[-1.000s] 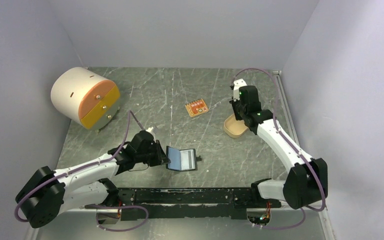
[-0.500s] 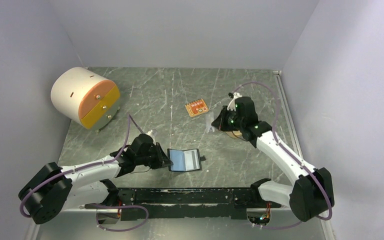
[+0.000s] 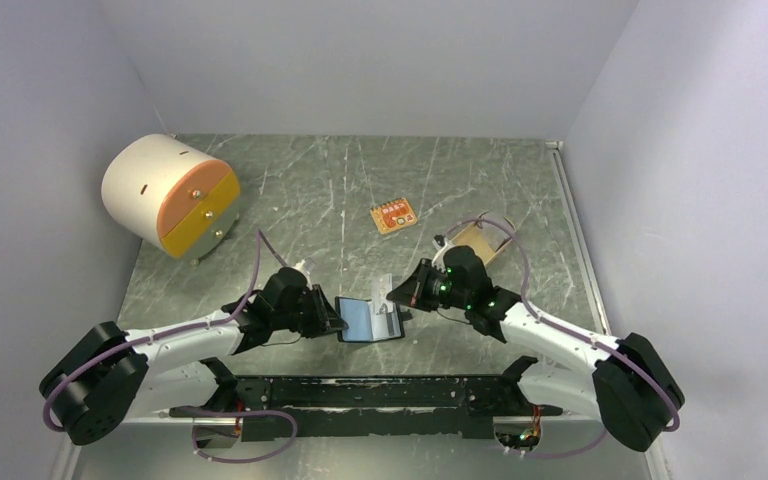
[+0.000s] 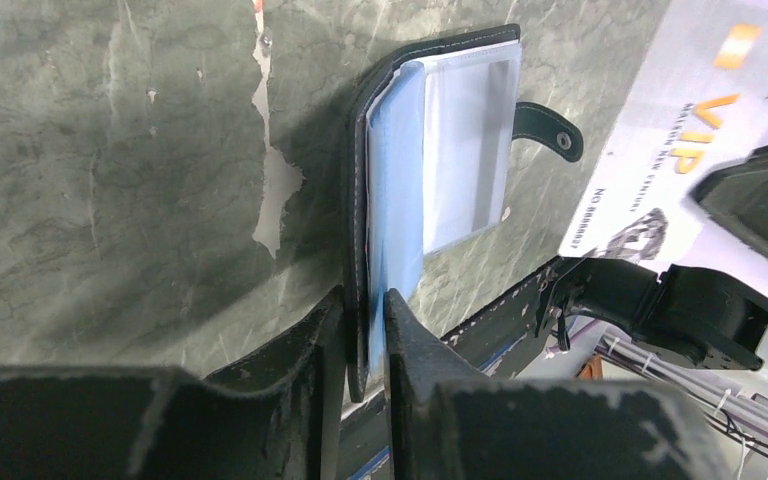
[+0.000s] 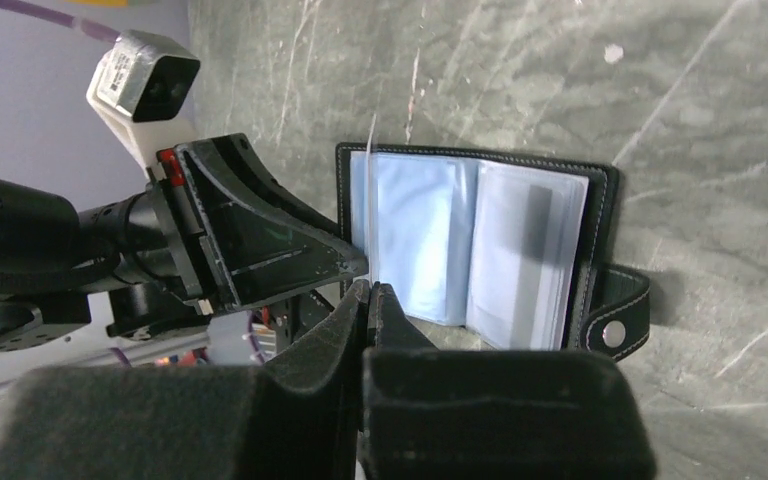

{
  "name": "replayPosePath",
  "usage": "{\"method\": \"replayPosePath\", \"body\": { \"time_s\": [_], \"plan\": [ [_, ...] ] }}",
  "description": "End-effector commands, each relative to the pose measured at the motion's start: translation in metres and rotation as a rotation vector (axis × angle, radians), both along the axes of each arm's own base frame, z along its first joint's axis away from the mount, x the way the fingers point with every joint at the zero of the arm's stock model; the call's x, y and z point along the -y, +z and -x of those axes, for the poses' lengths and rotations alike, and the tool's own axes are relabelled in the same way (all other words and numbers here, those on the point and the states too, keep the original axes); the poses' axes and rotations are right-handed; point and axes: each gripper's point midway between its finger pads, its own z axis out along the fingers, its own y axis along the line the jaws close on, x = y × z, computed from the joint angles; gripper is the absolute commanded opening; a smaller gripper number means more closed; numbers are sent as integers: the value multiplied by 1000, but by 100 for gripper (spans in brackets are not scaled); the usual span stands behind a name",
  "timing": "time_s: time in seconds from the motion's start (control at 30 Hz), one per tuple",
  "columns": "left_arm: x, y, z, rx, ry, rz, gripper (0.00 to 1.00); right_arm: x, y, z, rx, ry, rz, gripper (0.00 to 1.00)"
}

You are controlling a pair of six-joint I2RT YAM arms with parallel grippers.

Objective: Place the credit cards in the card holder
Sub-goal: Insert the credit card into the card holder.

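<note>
Scuffed grey-green worktop [image 3: 290, 200] is filling the view with pale walls closing it in, and the black card holder [image 3: 370, 320] is lying open near the front edge, bluish pockets facing up, snap tab pointing right. Left claw [image 4: 365, 322] is pinching the holder's left edge, with cover and a pocket leaf between its fingers. Right claw [image 5: 370, 295] is clamped tight on a credit card [image 5: 371, 200], holding it edge-on above the right pockets, and from the left wrist its pale face is showing VIP lettering. I'm judging that card stiff, light and slick, so gripping one end is leaving the other free to lead into a slot. Those glossy sleeves are looking soft and floppy, likely to buckle unless the mouth is being held open. Whether more cards are sitting in the tan tray [image 3: 480, 242] I cannot tell.
</note>
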Motion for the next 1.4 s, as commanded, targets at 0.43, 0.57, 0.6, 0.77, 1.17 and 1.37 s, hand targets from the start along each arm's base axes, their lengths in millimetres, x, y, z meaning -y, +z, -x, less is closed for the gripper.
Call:
{"method": "replayPosePath", "body": {
  "time_s": [0.43, 0.57, 0.6, 0.77, 1.17, 1.37],
  "plan": [
    [-12, -5, -3, 30, -12, -89, 36, -19, -30, 6, -67, 5, -93, 0],
    [-12, -4, -4, 44, -16, -92, 35, -28, -40, 12, -55, 73, -93, 0],
    [-12, -4, -4, 46, -20, -89, 34, -28, -45, 14, -61, 82, -87, 0],
    [-11, -6, -4, 42, -32, -99, 26, -24, -60, 12, -37, 77, -47, 0],
    [-13, -5, -4, 52, -40, -120, 9, -12, -74, 9, -36, 45, -16, 0],
    [-14, -4, -5, 60, -41, -122, 9, -5, -71, 5, -19, 26, -11, 0]
  ]
}}
